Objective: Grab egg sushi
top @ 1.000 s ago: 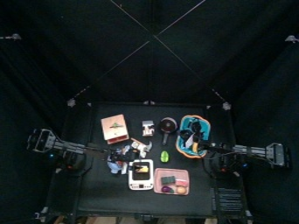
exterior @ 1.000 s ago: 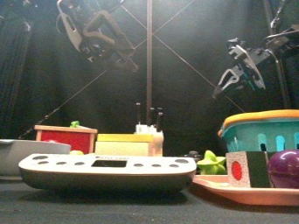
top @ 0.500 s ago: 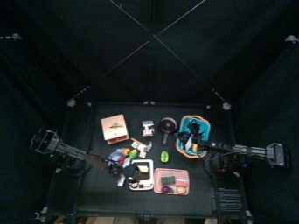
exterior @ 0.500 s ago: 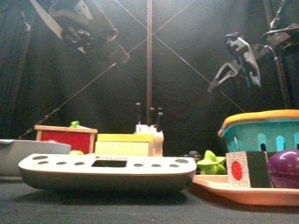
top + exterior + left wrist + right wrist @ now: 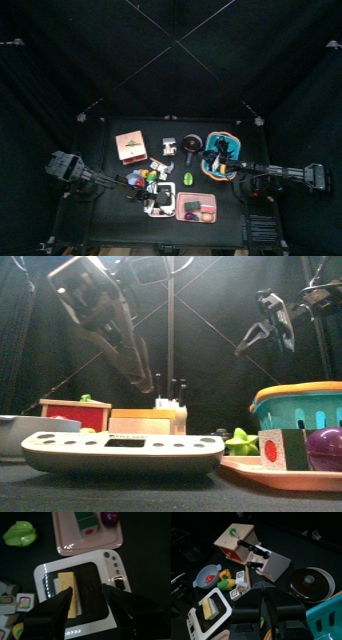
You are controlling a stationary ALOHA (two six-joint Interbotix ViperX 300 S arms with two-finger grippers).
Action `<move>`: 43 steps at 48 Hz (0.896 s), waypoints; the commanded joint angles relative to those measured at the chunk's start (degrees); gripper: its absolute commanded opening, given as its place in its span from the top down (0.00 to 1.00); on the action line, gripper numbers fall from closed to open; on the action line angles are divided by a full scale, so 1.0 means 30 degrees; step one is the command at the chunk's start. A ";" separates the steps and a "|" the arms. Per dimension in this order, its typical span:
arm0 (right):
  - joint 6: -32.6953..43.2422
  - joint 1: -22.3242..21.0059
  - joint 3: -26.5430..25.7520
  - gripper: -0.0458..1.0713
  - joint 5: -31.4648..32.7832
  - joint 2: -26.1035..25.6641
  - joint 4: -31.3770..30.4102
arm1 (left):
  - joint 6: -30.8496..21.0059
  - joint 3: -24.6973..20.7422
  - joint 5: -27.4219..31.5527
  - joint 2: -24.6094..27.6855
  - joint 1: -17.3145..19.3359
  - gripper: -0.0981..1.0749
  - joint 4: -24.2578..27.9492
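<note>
Starting at the left, the left gripper [image 5: 85, 594] is seen poised directly above the white tray [image 5: 47, 612], its fingers [image 5: 63, 604] spread wide with nothing held between them. Framed in that gap lies the egg sushi [image 5: 69, 592], a yellow rectangular block resting flat in the tray's dark recess, at the near middle of the bench [image 5: 100, 205]. In the front view the left arm is angled steeply down toward the tray [image 5: 120, 446], and the sushi itself shows above the tray's rim there.

Judged from its look, the piece is probably light moulded plastic, stiff and smooth, so slipping is the likely trouble rather than crushing. It would best be taken across its narrow width, at mid-length, with one finger on each long side; the recess wall leaves room on both sides, so a straight descent will do.

Moving right, a green toy [image 5: 20, 534] is noted just beside the tray, and then a pink tray [image 5: 70, 534] carrying a green-wrapped sushi piece [image 5: 85, 522] and a purple item [image 5: 110, 517].

Further right, the right gripper [image 5: 267, 321] is held high above the teal basket [image 5: 301, 406], well apart from the action and resting. Its fingers can be made out, with nothing held between them, but how they stand cannot be told.
</note>
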 commanded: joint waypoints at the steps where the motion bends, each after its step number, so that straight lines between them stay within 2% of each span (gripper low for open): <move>1: -0.0029 -0.0088 -0.0322 0.55 -0.0059 -0.0029 -0.0176 | -0.0059 -0.2197 0.3164 0.0381 0.0088 0.17 0.0498; 6: -0.0029 -0.0088 -0.0293 0.55 -0.0088 -0.0029 -0.0293 | -0.0059 -0.3135 0.4277 0.1318 0.0088 0.17 0.1201; 13: 0.0000 -0.0059 -0.0264 0.55 -0.0088 -0.0029 -0.0293 | -0.0088 -0.3604 0.4512 0.2285 0.0176 0.17 0.1436; 27: -0.0029 -0.0088 -0.0264 0.55 -0.0088 -0.0029 -0.0293 | -0.0498 -0.3340 0.4365 0.2520 0.0527 0.17 0.1143; 43: -0.0029 -0.0088 -0.0205 0.55 -0.0088 -0.0029 -0.0293 | -0.1172 -0.1699 0.1201 0.2402 0.1436 0.17 0.1084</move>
